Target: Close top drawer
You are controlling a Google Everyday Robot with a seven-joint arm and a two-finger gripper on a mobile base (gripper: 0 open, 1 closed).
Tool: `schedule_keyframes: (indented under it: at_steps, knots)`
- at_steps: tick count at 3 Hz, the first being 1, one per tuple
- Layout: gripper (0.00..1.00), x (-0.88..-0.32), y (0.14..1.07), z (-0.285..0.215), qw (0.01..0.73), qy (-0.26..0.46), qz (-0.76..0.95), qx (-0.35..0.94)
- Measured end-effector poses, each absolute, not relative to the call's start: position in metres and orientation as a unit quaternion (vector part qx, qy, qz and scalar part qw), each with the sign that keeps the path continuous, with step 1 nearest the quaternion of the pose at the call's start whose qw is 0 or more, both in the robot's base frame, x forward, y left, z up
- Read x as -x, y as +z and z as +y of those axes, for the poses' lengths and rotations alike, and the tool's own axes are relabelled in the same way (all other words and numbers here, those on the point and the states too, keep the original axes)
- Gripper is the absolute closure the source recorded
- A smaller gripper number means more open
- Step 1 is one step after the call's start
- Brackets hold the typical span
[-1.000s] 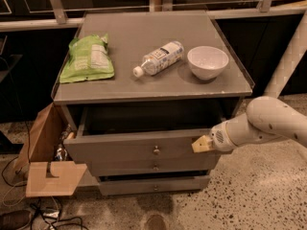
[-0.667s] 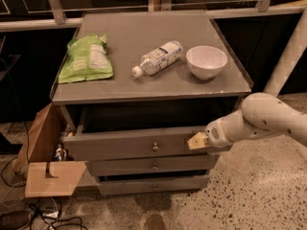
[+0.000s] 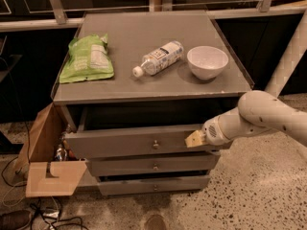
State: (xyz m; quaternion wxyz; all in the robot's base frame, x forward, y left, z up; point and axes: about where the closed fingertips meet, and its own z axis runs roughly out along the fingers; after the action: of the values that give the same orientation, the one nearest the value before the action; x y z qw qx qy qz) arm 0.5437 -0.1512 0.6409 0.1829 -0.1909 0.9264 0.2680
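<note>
The top drawer [image 3: 129, 143] of a grey cabinet is pulled out partway, with a dark gap behind its tall front panel and a small round metal knob [image 3: 155, 144] at centre. My gripper [image 3: 195, 139] comes in from the right on a white arm and its pale tip rests against the right part of the drawer's front panel. Two slimmer drawers [image 3: 153, 166] sit below, nearly shut.
On the cabinet top [image 3: 144, 83] lie a green snack bag [image 3: 87, 59], a plastic bottle on its side [image 3: 158, 58] and a white bowl [image 3: 207, 62]. An open cardboard box [image 3: 45, 157] stands at the lower left, with cables on the floor. A white post [image 3: 288, 56] stands at the right.
My gripper has moved left along the drawer front and the drawer has slid in a little, narrowing the gap.
</note>
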Motion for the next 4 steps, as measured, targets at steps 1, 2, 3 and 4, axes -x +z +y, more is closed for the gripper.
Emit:
schedule_keyframes:
  at_steps: [1, 2, 3, 4]
  knots:
    - [1.00, -0.548, 0.664, -0.136, 0.215, 0.289, 0.909, 0.209]
    - [1.00, -0.555, 0.689, -0.115, 0.234, 0.299, 0.893, 0.242]
    - [1.00, -0.568, 0.702, -0.104, 0.235, 0.293, 0.889, 0.263]
    - [1.00, -0.568, 0.702, -0.103, 0.236, 0.293, 0.888, 0.264]
